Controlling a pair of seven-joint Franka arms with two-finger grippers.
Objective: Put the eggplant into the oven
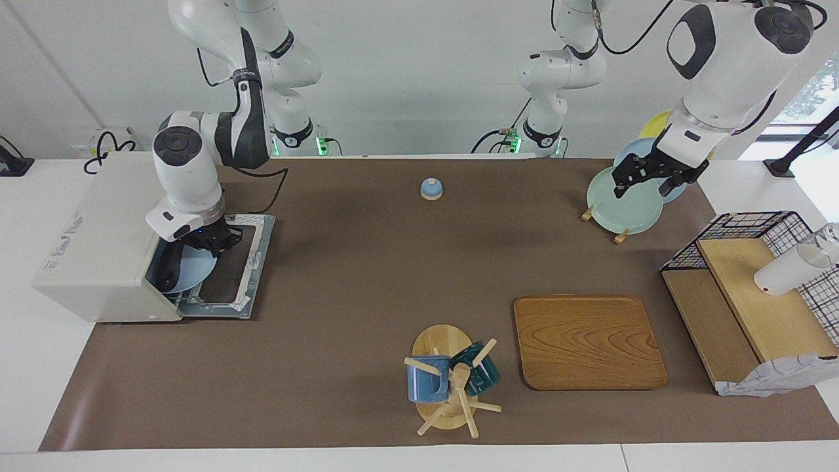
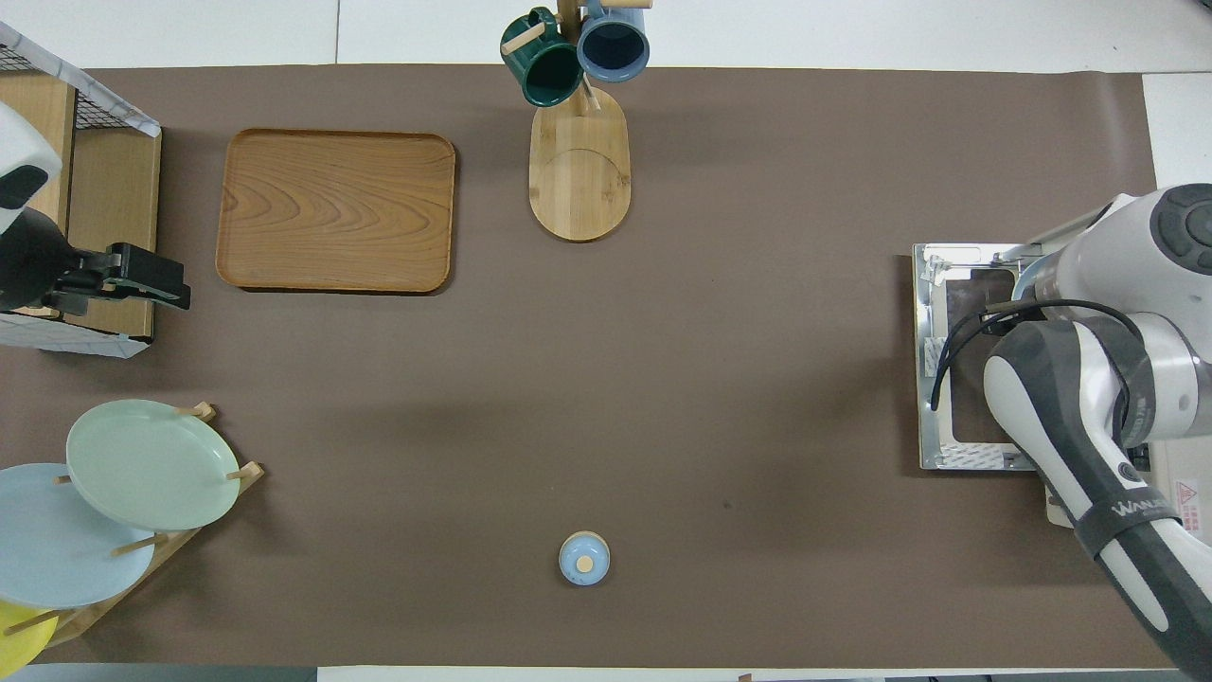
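A brown mat [image 1: 367,275] covers the white table, with a pale wall at the robots' end. Nearest the robots, a small blue lidded pot [image 1: 431,189] sits mid-table, and a wooden rack holds a pale green plate [image 1: 623,200] at the left arm's end. The left gripper [image 1: 644,178] hangs in the air over the table, fingers spread apart and holding nothing. At the right arm's end stands the off-white toaster oven [image 1: 98,242], its glass door [image 1: 233,272] folded down flat onto the mat. The right gripper [image 1: 208,241] reaches into the oven's mouth, just above a light blue plate [image 1: 196,270] that lies inside; whether its fingers are apart or together cannot be told. A dark, slim shape that may be the eggplant [image 1: 168,270] lies on that plate, inside the oven. Farther out are a wooden tray [image 1: 586,341], a wire-and-wood shelf [image 1: 754,308] and a mug tree carrying a blue mug [image 1: 427,379] and a green mug [image 1: 477,368].
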